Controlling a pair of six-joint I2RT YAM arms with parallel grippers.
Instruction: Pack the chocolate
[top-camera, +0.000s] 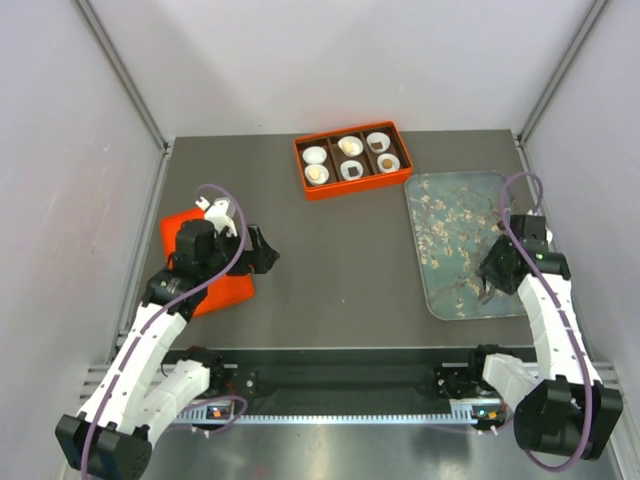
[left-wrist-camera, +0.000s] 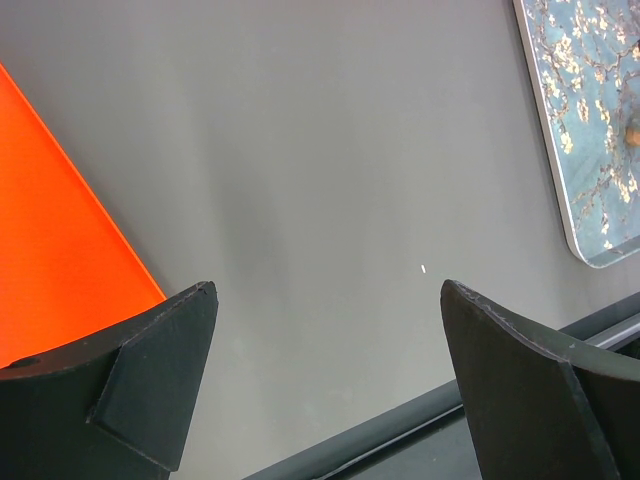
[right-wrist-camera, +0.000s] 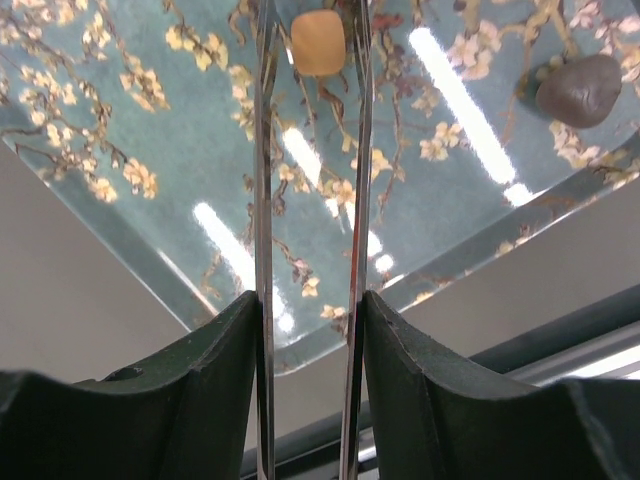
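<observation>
The packing looks well on but not finished. In the orange box (top-camera: 301, 168) at the far middle of the surface (top-camera: 340, 260), six white cups (top-camera: 315, 155) sit in two rows. Most show a lump of chocolate (top-camera: 351, 170). The far-left cup looks pale and may be empty, but it is too small to tell.

Two lumps are left on the tray (right-wrist-camera: 150, 200) at the right: a tan piece (right-wrist-camera: 318, 42) and, right of it and apart from it, a dark piece (right-wrist-camera: 580, 90). The lid (top-camera: 228, 290) lies at the left, off the box, so I judge closing is also left to do.

The right jaws are partly closed, clamped on the two blades of thin metal tongs (right-wrist-camera: 264, 200), over the tray's near part. The tan piece sits between the blade tips. Whether the tips pinch it, or it merely lies on the tray between them, I cannot tell.

The left jaws stand wide apart with nothing between them, over bare surface with the lid just to their left.
</observation>
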